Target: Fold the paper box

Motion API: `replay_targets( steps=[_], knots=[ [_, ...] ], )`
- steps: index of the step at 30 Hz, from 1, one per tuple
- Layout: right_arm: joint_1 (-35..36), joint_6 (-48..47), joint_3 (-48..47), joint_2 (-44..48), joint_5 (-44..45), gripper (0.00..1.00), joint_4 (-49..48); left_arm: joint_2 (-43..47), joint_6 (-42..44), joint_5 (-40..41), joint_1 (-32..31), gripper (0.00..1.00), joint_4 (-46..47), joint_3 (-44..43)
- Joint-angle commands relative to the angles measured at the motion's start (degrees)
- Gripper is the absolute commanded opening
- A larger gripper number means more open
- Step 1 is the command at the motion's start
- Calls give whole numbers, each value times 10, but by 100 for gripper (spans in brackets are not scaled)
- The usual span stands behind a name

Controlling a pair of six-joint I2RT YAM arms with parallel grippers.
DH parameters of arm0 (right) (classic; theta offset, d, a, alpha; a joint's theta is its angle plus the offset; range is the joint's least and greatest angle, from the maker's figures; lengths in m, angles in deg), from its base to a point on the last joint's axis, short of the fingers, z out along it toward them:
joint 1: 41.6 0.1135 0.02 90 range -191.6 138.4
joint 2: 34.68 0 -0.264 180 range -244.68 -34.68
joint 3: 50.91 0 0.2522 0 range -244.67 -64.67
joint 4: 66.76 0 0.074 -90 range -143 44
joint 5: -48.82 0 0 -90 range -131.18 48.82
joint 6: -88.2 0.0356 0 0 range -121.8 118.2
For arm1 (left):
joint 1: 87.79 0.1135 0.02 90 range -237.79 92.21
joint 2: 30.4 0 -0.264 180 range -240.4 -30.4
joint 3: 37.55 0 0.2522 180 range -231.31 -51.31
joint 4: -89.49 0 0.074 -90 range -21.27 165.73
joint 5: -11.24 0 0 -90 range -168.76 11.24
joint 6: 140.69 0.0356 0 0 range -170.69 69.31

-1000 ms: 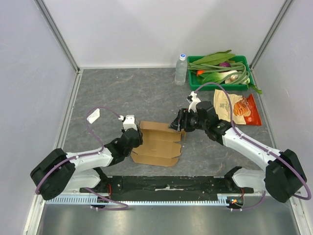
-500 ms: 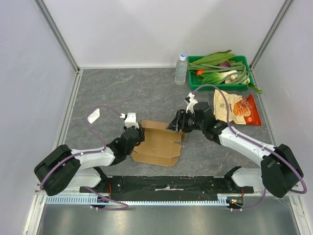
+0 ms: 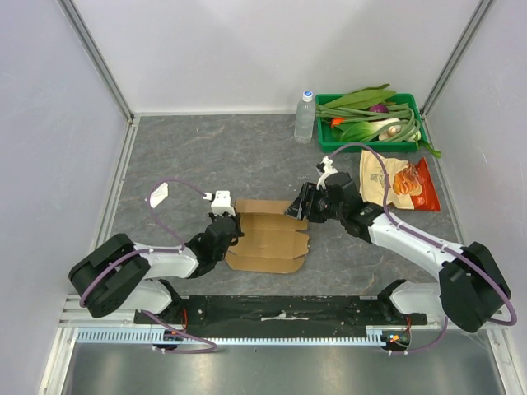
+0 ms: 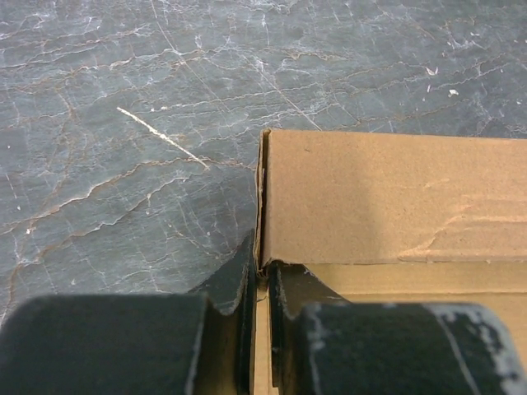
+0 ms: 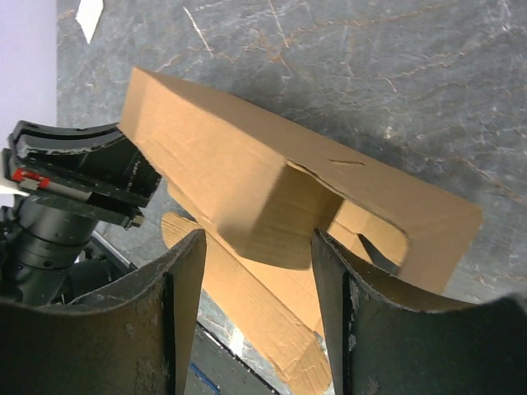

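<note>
The paper box point(image 3: 268, 240) is a brown cardboard sheet lying partly folded on the table, with its far panel raised. My left gripper point(image 3: 225, 224) is at its left edge. In the left wrist view the gripper point(image 4: 262, 267) is shut on the thin cardboard edge, below the raised panel point(image 4: 387, 197). My right gripper point(image 3: 298, 206) is at the box's far right corner. In the right wrist view it point(image 5: 257, 251) is open, its fingers either side of a folded-down end flap of the box point(image 5: 247, 156) without gripping it. The left gripper point(image 5: 82, 177) shows there too.
A water bottle point(image 3: 305, 117) and a green tray point(image 3: 323, 123) of vegetables stand at the back right. An orange-tan snack bag point(image 3: 399, 181) lies right of my right arm. A white paper scrap point(image 3: 158, 194) lies to the left, also in the right wrist view point(image 5: 89, 16).
The box's far panel has shifted slightly away and the sheet lies flatter. My left arm's elbow has swung right and its gripper has just closed on the cardboard edge. My right gripper has barely moved.
</note>
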Motion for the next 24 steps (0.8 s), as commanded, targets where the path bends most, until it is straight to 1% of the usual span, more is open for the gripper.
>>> replay_targets(
  steps=[1,7,12,13,17,19,21,23,24],
  knots=[
    [7,3,-22,-7,25,61,21,1,15,30,-3,2,70,21],
    [9,-9,-48,-4,37,64,32,35,23,40,-3,2,57,24],
    [9,11,-68,-20,11,63,17,77,42,53,-4,2,50,22],
    [11,18,-67,-23,7,64,2,86,49,55,-3,2,44,20],
    [15,58,-55,-34,-19,59,-58,94,70,54,-3,2,48,18],
    [17,83,-49,-35,-31,53,-94,93,75,55,-3,2,46,17],
    [17,105,-39,-30,-32,49,-116,96,71,59,-3,2,43,17],
    [17,136,-24,-22,-26,48,-141,101,54,68,-3,2,28,11],
    [17,145,-18,-20,-25,46,-155,101,47,70,-3,2,21,7]
  ],
)
